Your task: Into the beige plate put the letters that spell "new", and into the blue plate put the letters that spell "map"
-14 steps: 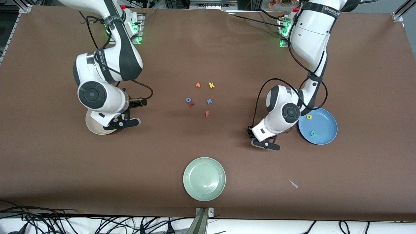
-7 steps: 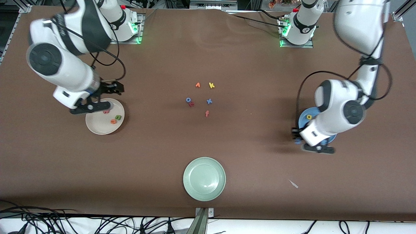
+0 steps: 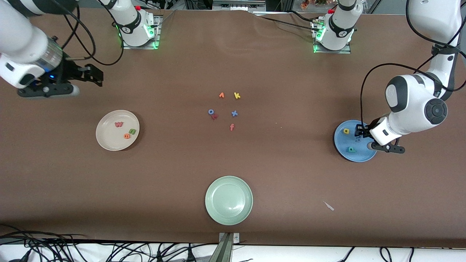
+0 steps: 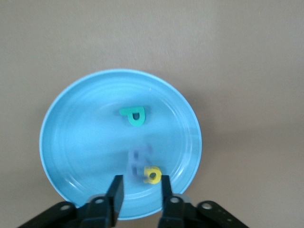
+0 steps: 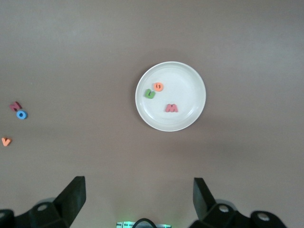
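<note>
Your left end effector (image 4: pixel 139 190) hangs over the blue plate (image 3: pixel 364 155), fingers parted; a blurred blue letter (image 4: pixel 139 160), seemingly the m, sits just beside the yellow a (image 4: pixel 152 175). Your right end effector (image 5: pixel 137 197) is spread wide above bare tabletop (image 3: pixel 233 160); w (image 3: pixel 118 124), n (image 3: pixel 132 131) and e (image 3: pixel 126 136) lie in the beige plate (image 3: pixel 105 140).

brown table cover (image 3: pixel 276 189) fills view; black cables (image 3: pixel 109 251) along near edge on pale floor.

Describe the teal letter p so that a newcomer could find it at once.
Find the blue plate at the left arm's end of the table. The teal p lies in it, nearer to the front camera than the yellow a. It is the plate's only green-blue letter.
</note>
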